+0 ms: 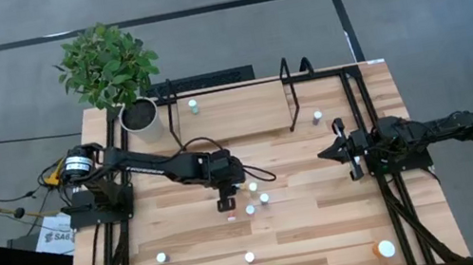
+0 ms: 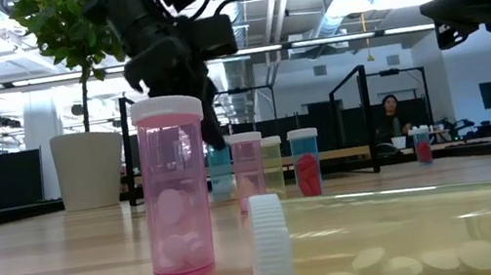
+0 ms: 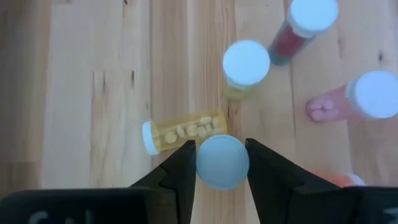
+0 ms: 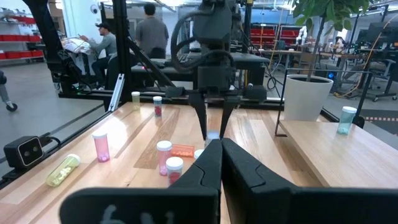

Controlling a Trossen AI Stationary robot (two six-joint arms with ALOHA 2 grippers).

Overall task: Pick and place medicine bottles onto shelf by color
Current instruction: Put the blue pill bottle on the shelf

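My left gripper (image 1: 227, 201) points down at the table's middle, its two fingers on either side of the white cap (image 3: 222, 162) of a small bottle. The low view shows that bottle's greenish body (image 2: 222, 173) below the fingers. Several capped bottles stand close by (image 1: 252, 187), and a yellow one (image 3: 186, 129) lies on its side. The shelf (image 1: 252, 111) is at the far edge with one bottle (image 1: 194, 106) standing on its board. My right gripper (image 1: 330, 152) hangs shut and empty at the right, clear of everything. My left gripper is partly open and grips nothing, with the bottle's round white cap (image 3: 202, 163) between its two fingers, which come from above and point down. The bottle stands upright under the fingers. The cap hides its body in the wrist view, and I cannot tell whether its base is on the table.
A potted plant (image 1: 115, 71) stands at the far left corner. More bottles are scattered toward the near edge (image 1: 161, 258), with a larger orange one (image 1: 384, 248) at the near right and another (image 1: 318, 117) by the shelf's upright loop (image 1: 291, 94). People show in the room behind.
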